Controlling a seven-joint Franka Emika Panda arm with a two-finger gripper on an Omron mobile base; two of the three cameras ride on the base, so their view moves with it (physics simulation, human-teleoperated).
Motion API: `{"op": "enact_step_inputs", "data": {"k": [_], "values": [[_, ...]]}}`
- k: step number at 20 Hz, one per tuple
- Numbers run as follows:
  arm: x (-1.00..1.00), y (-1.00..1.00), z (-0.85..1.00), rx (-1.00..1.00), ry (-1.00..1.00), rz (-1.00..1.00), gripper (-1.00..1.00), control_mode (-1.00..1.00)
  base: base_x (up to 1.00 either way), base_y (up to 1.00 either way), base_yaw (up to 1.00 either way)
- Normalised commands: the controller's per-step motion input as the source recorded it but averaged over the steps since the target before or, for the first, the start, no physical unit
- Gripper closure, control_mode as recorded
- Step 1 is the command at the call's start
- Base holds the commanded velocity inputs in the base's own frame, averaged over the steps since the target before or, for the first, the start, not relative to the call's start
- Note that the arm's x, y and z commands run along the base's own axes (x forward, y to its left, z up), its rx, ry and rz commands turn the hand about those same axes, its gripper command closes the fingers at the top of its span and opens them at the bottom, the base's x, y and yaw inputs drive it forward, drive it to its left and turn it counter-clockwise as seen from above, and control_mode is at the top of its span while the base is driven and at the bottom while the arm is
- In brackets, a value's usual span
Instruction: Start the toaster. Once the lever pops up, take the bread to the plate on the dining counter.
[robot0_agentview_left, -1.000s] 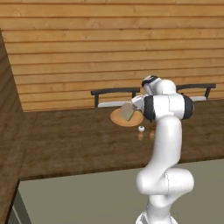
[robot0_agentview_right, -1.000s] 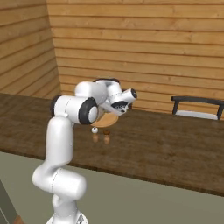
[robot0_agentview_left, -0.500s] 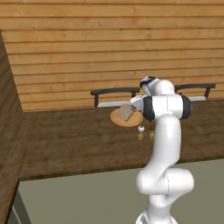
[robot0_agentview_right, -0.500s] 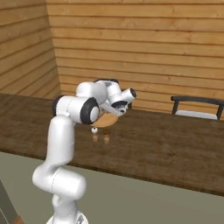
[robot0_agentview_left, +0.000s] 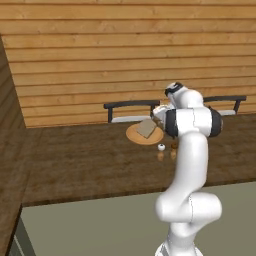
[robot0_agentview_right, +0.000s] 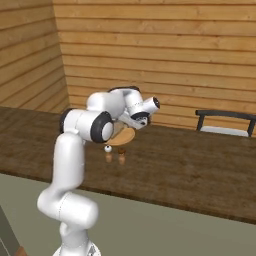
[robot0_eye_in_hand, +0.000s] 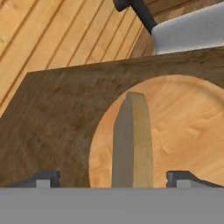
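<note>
Left base view: bread (robot0_agentview_left: 146, 128) is lying on the plate (robot0_agentview_left: 135, 136) on the dining counter (robot0_agentview_left: 75, 160) | Right base view: arm is bending over the plate (robot0_agentview_right: 125, 136) | Hand view: gripper (robot0_eye_in_hand: 113, 178) is standing released (fingertips (robot0_eye_in_hand: 43, 178) spread wide), bread (robot0_eye_in_hand: 133, 140) edge-on between them.

A rendered home kitchen's dining corner; horizontal wooden plank walls (robot0_agentview_left: 125, 55) stand beyond the pincer (robot0_eye_in_hand: 113, 177); a long dark wood-grain dining counter (robot0_agentview_left: 90, 160) lies under it, carrying a round tan plate (robot0_agentview_left: 137, 136) and tiny shakers (robot0_agentview_left: 161, 147) just nearer; dark-framed chairs (robot0_agentview_right: 225, 122) wait behind.
</note>
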Motion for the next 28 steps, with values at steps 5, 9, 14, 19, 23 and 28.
{"op": "enact_step_inputs", "data": {"k": [5, 9, 14, 19, 23, 28], "values": [[-0.83, -0.15, 0.72, -0.04, -0.29, 0.01, -1.0, -1.0, 0.0, 0.0, 0.0], [-0.89, 0.2, 0.3, -0.16, -0.25, 0.04, -1.0, -1.0, 0.0, 0.0, 0.0], [-1.0, 0.6, 0.62, -0.36, -0.38, 0.05, -1.0, -1.0, 0.0, 0.0, 0.0], [-1.0, 0.7, 0.81, -0.36, -0.28, 0.0, -1.0, -1.0, 0.0, 0.0, 0.0], [-0.99, 0.66, 0.58, -0.22, -0.13, 0.0, -1.0, -1.0, 0.0, 0.0, 0.0], [-0.61, 0.61, 0.19, -0.15, -0.01, 0.0, -1.0, -1.0, 0.0, 0.0, 0.0]]}}
